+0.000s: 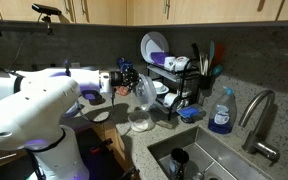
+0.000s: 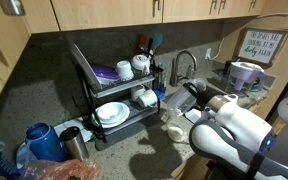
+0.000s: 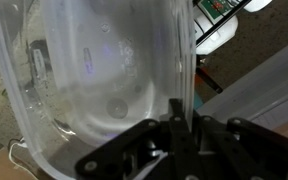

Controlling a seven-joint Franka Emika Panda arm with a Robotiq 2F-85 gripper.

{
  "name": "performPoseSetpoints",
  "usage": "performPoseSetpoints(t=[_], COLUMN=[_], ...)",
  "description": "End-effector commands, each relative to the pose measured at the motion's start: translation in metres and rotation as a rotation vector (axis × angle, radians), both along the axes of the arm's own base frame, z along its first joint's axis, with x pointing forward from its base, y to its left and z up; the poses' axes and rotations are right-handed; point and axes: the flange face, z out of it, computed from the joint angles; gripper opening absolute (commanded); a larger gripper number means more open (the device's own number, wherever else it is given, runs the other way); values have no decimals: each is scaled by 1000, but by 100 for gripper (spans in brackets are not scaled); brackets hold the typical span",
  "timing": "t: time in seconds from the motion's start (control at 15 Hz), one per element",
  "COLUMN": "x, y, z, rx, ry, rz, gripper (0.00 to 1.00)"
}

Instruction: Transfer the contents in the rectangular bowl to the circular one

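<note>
1. Far left of the dish rack, in an exterior view: white arm, stretched toward the rack.
2. Just left of the rack: gripper clamped on the rim of the rectangular bowl, held in the air and tilted steeply.
3. Directly under this bowl, on the counter in front of the rack: the circular one.
4. Right of the rack: blue soap bottle, then faucet.
5. Wrist view: fingers pinched on the translucent wall; contents too unclear to tell.
</note>
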Motion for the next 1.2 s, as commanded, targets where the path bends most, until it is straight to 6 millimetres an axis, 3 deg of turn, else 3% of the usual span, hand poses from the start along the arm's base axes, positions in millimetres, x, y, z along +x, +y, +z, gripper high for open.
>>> performPoseSetpoints(t=[0.0,1.13], x=[-2,2], y=[-2,-5], z=[4,-1], rx=[9,33], ry=[-42,-93], rz=[-22,-32], gripper=[1,1])
